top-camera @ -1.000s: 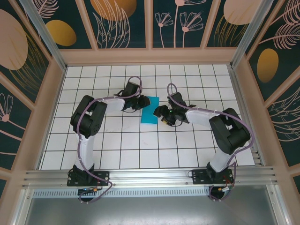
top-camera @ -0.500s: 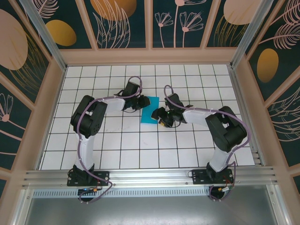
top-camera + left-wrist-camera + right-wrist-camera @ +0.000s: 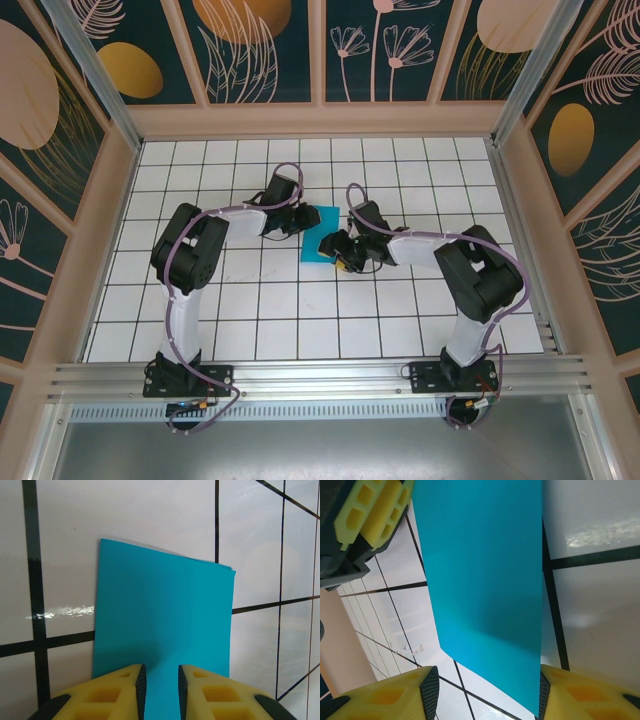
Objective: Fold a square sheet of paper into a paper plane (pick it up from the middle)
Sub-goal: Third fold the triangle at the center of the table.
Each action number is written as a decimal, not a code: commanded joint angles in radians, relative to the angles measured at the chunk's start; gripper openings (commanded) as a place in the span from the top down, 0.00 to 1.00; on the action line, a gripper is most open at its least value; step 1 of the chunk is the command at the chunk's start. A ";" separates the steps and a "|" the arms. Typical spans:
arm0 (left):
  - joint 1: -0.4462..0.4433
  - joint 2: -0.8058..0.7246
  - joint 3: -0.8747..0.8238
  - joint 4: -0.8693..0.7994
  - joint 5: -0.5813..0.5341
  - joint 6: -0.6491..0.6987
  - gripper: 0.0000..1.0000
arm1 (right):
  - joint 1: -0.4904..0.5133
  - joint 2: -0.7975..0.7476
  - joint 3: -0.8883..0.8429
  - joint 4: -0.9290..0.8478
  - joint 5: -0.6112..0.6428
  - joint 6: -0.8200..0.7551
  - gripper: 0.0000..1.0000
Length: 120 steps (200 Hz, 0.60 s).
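The square sheet of paper (image 3: pixel 319 240) lies folded into a teal rectangle on the white tiles, with doubled edges at its far corner (image 3: pixel 165 610). My left gripper (image 3: pixel 301 222) rests at the sheet's upper left edge. Its yellow fingers stand a narrow gap apart, and flat paper shows in that gap (image 3: pixel 160 692). My right gripper (image 3: pixel 337 250) is at the sheet's lower right, about half open. The paper's lifted near corner (image 3: pixel 485 580) reaches between its fingers (image 3: pixel 487 695), with the paper's edge close to the right pad. The left gripper's yellow fingers (image 3: pixel 370 510) show beyond the sheet.
White tiled floor (image 3: pixel 300 310) with black grid lines spreads all round the paper. Wooden walls with patterned panels (image 3: pixel 320 120) fence in the table. Both arm bases sit on the metal rail (image 3: pixel 320 375) at the near edge.
My right gripper has slid left up to the paper's edge, and its jaws have narrowed somewhat. The left gripper and the sheet have stayed put.
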<state>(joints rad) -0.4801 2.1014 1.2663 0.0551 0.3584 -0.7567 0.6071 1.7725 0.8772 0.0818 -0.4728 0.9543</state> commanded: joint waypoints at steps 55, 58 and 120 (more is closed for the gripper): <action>0.006 0.013 -0.020 -0.053 -0.031 0.016 0.73 | -0.015 -0.048 -0.080 0.111 0.014 0.074 0.77; 0.004 0.010 -0.024 -0.047 -0.029 0.019 0.73 | -0.018 -0.053 -0.088 0.121 0.012 0.077 0.80; 0.004 -0.112 -0.112 0.167 0.092 0.065 0.70 | -0.043 -0.089 -0.111 0.051 -0.025 -0.002 1.00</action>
<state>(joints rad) -0.4797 2.0514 1.1858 0.1215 0.3767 -0.7204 0.5682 1.7187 0.7647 0.1818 -0.4667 1.0142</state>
